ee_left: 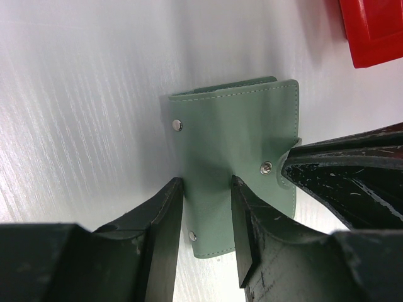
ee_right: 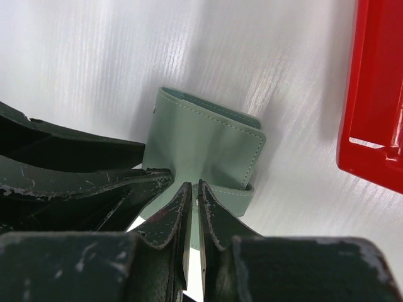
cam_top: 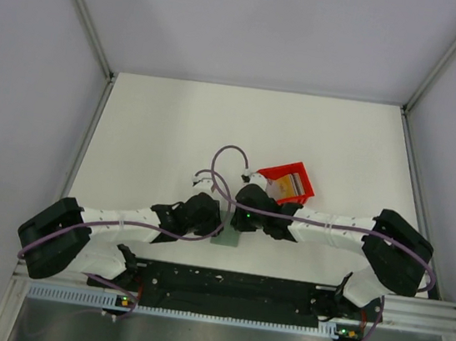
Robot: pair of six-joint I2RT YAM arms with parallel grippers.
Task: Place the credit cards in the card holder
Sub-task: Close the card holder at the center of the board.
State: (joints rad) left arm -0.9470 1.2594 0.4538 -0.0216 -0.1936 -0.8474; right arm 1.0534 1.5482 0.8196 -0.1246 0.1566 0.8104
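The card holder (cam_top: pixel 226 239) is a grey-green wallet (ee_left: pixel 233 132) lying on the white table between both arms, folded, with its snap tab on the side toward the right arm. My left gripper (ee_left: pixel 206 182) is closed part way on its near-left part, one finger at the edge and the other pressing on the cover. My right gripper (ee_right: pixel 194 184) is shut on the wallet's snap tab (ee_right: pixel 242 196). One of its fingers (ee_left: pixel 340 170) shows in the left wrist view beside the tab's snap. The credit cards (cam_top: pixel 289 181) lie in the red bin, a tan one on top.
The red plastic bin (cam_top: pixel 287 183) stands just behind and to the right of the wallet (ee_right: pixel 208 141), close to my right gripper (cam_top: pixel 242 221). Its wall shows in both wrist views (ee_left: pixel 374 31) (ee_right: pixel 371 94). Metal frame rails run along the table's sides.
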